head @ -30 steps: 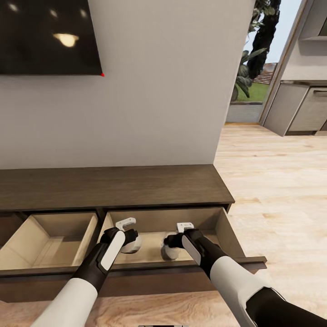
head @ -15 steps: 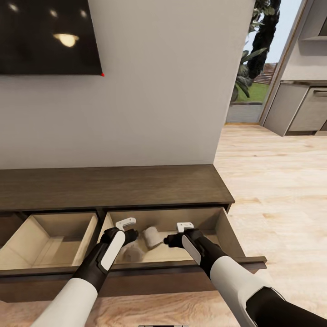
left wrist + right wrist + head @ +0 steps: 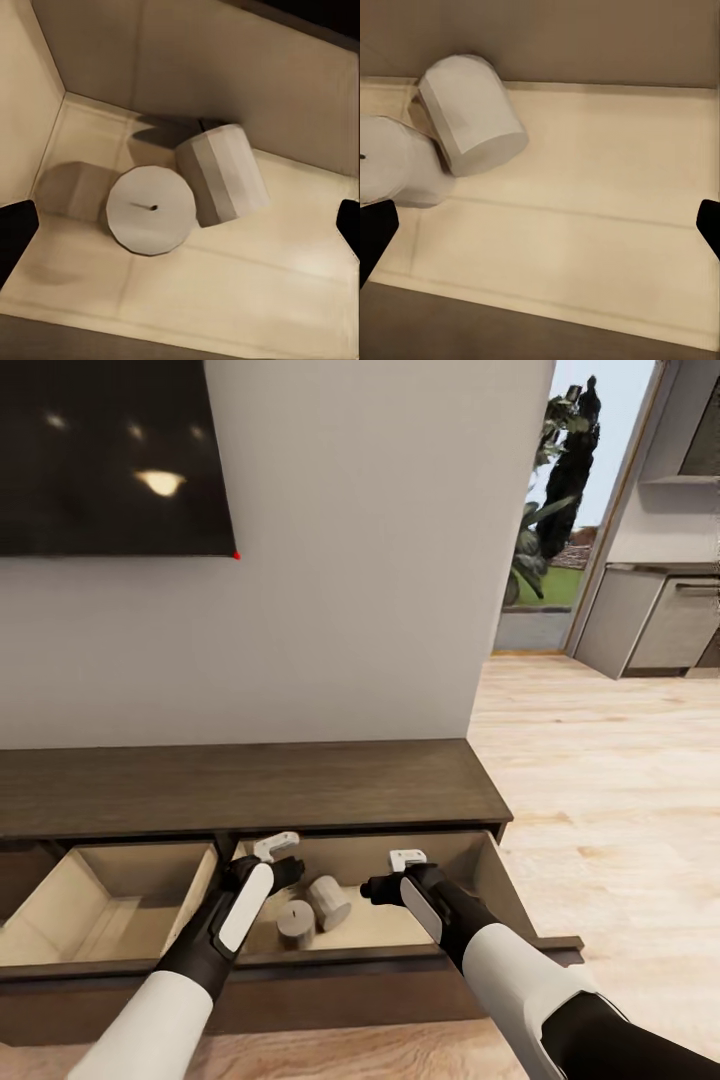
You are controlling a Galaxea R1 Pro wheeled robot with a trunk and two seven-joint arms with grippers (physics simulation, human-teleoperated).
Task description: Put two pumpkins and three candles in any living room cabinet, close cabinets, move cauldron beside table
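Dark wall screen [image 3: 110, 455] upper left; pale wood floor [image 3: 610, 800] right; grey kitchen units [image 3: 665, 622] right of doorway.

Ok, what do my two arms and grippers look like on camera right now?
Both arms have glossy white forearm shells, black wrist sections with a white inset panel, and black elbow joints. The left gripper and right gripper are black with white bracket pieces on top. No cables or markings visible.

Pale wood drawer [image 3: 292, 247], seen from above. Two pale grey candles on drawer floor near corner. One candle [image 3: 150, 211] upright, round top and dark wick dot facing camera. Second candle [image 3: 222, 175] tipped on side, touching first. Dark fingertips [image 3: 16, 234] of left gripper [image 3: 180, 232] at opposite frame edges, spread wide, holding nothing.
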